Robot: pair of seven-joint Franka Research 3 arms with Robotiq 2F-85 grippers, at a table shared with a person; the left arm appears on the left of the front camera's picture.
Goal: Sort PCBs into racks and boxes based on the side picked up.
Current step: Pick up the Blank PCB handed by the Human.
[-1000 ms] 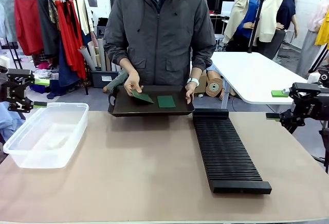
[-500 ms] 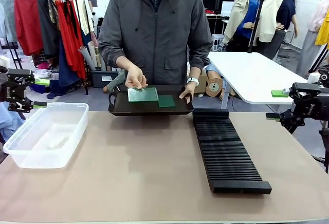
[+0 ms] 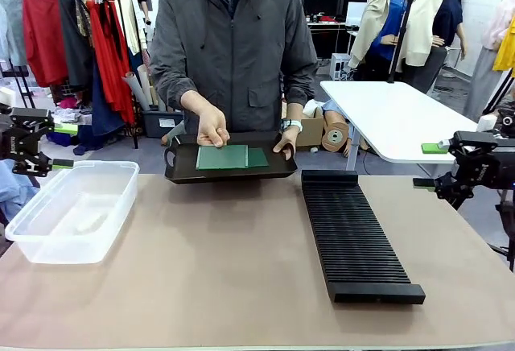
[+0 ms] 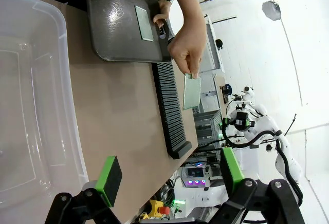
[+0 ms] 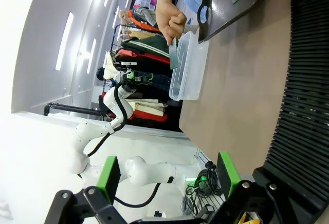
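Both my sets of fingers are spread wide with nothing between the green pads: left gripper hangs well off to the left of the tray, out past the box; right gripper hangs well off to the tray's right, out past the far end of the rack. Neither is near a board. The held PCB is over the tray, pinched at its top edge by the person's hand and hanging down from the fingertips; from my left wrist it shows clear of the tray's surface, from the front it overlaps the tray and covers part of the second board. The lying PCB rests flat on the tray, toward its right half. The person's other hand grips the tray's right end. I cannot tell whether the tray rests on the table. Count: two PCBs, one tray, one rack, one box, two hands of the person, two grippers of mine. The rack starts just beside the tray's right near corner and runs toward me; the box sits left of the tray and nearer me. Looks: held board thin, rectangular, pale green with a silvery sheen on the face toward me; lying board darker, plain green; rack black, close ribbed slots; box clear, rounded corners
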